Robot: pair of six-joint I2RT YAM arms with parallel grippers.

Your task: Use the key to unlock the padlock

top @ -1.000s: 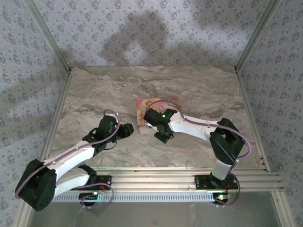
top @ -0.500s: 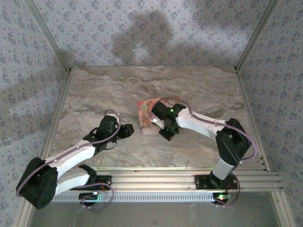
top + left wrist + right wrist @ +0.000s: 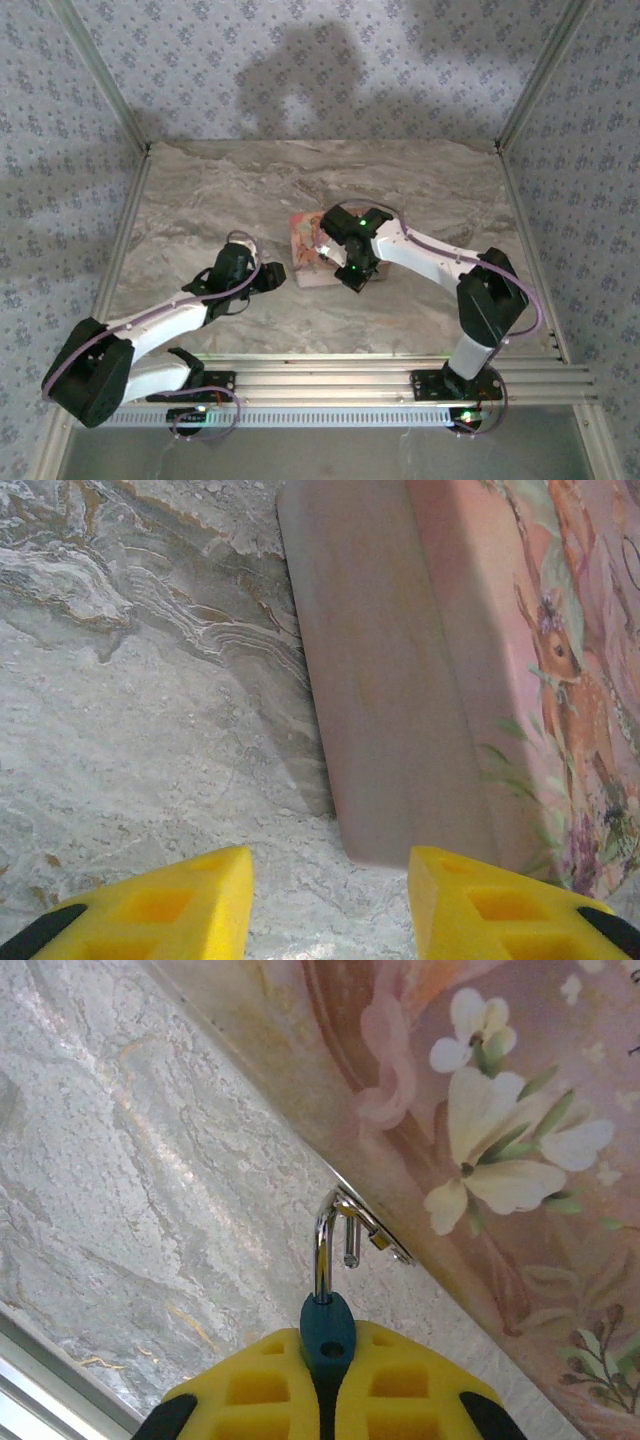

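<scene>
High rear overview; wrist close-ups sharing box [image 3: 400, 680]

I can't read any word, number, brand or sign on my feeds at this moment. The pink box [image 3: 400, 670] carries painted pictures on its lid, a fawn among leaves in the left wrist view and pale flowers in the right wrist view, but I can make out no lettering on it.
</scene>
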